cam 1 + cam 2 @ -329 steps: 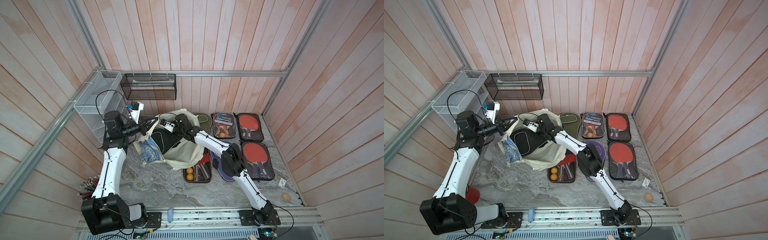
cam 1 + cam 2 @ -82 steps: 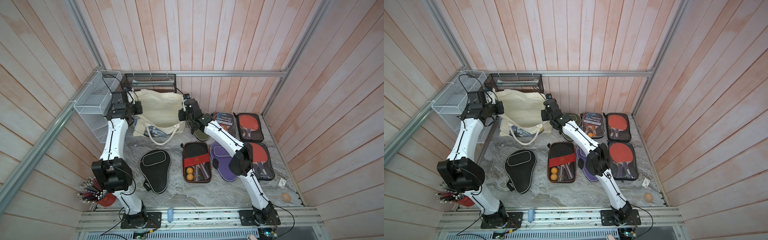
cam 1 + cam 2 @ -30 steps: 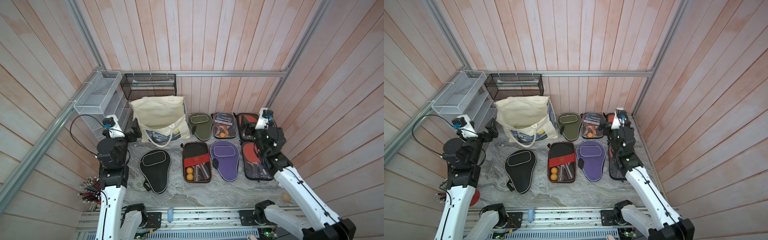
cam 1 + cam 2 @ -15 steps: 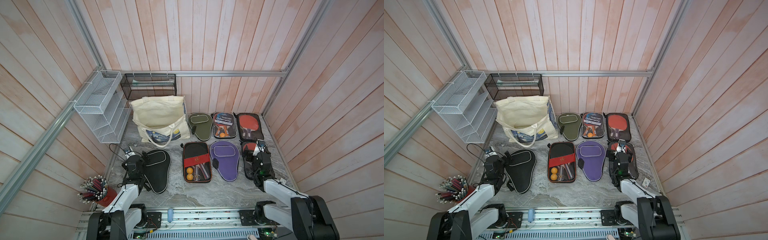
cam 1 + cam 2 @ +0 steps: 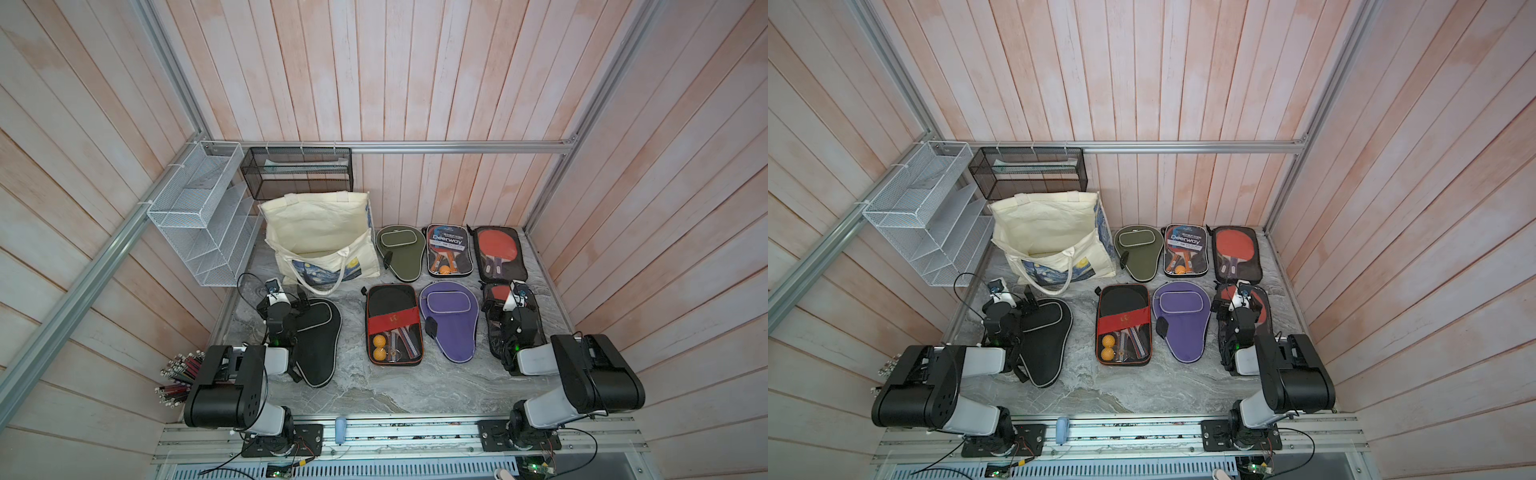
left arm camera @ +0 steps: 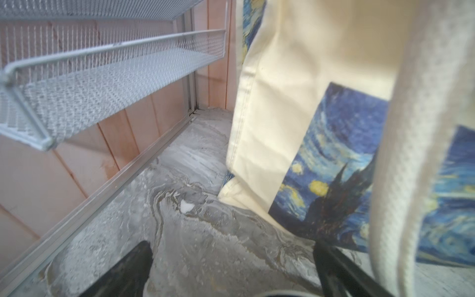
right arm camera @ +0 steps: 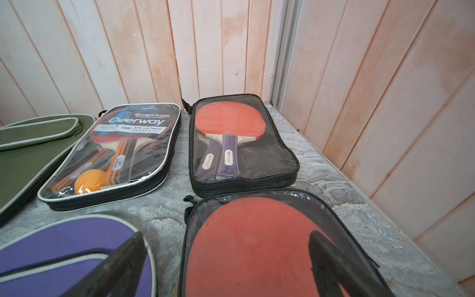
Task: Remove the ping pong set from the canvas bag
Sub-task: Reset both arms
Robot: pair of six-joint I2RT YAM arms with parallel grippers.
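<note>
Nearby, the left gripper (image 6: 232, 259), jaws wide and empty, hovers by the black ping pong case (image 5: 320, 345) on the table (image 5: 374, 390); the right gripper (image 7: 226, 246), equally wide, hangs over a red-paddle case (image 7: 244, 272). Farther back stands the canvas bag (image 5: 320, 232).

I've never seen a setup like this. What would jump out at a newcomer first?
Probably the cream canvas bag with its blue-and-yellow Starry Night print, propped open against the back wall on the left. Then the ping pong sets laid flat in two rows on the marble table, above all the bright red paddle in its clear case at the back right and the purple case in the front row.
</note>
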